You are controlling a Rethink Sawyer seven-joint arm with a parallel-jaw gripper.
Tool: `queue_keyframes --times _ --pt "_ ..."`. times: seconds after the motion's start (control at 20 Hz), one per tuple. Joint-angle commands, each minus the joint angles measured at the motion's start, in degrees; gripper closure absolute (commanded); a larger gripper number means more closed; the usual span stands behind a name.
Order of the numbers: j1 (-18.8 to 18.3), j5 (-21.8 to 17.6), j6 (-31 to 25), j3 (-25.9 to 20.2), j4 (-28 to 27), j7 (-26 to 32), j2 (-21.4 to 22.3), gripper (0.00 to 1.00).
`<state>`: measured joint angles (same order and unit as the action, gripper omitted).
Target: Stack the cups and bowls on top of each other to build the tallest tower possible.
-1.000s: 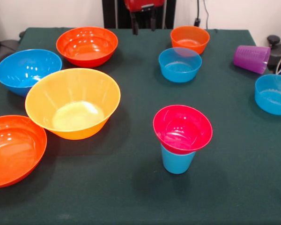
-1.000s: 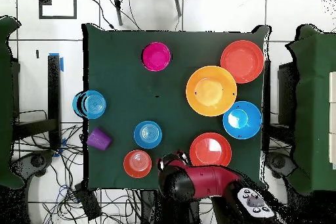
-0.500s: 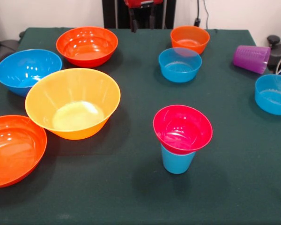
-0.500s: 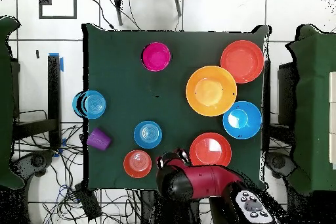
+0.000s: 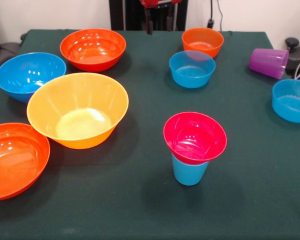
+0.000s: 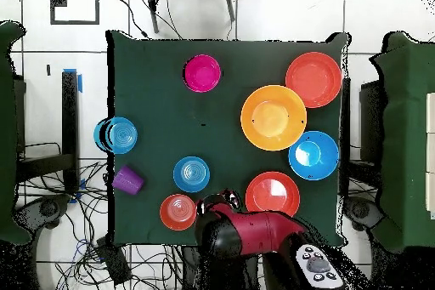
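A magenta-pink bowl (image 5: 195, 136) sits on the upright light blue cup (image 5: 190, 173) near the table's front middle; from above only the pink bowl (image 6: 202, 73) shows. The purple cup (image 5: 268, 62) (image 6: 128, 179) lies on its side at the right edge. Two small blue bowls (image 5: 192, 69) (image 5: 291, 100) and a small orange bowl (image 5: 202, 41) stand apart. The large yellow-orange (image 5: 78, 109), large blue (image 5: 30, 75) and two large red-orange bowls (image 5: 93, 48) (image 5: 12, 159) stand at the left. My gripper (image 5: 158, 22) (image 6: 216, 203) hangs open and empty at the far edge, between the small orange bowl and the far red-orange bowl.
The dark green table (image 5: 140, 200) ends close behind the small orange bowl and the far red-orange bowl. A dark object (image 5: 297, 52) sits beside the purple cup off the table's right edge. Cables lie on the floor (image 6: 59, 210) around the table.
The gripper's tips have drifted a little to the right and upward in the front view; the arm head has shifted slightly in the overhead view. No cup or bowl has moved.
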<state>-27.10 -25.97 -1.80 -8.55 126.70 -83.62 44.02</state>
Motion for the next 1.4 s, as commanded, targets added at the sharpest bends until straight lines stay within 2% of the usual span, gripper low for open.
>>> queue_keyframes --times 0.05,0.8,1.4 --pt "1.2 3.1 -5.4 -3.2 -2.6 -8.1 -1.9 0.00" --pt "1.8 5.8 -6.8 -4.3 -10.0 -7.0 -7.3 0.00" --pt "3.9 8.5 -5.9 -4.1 -12.8 -8.2 -10.3 0.00"
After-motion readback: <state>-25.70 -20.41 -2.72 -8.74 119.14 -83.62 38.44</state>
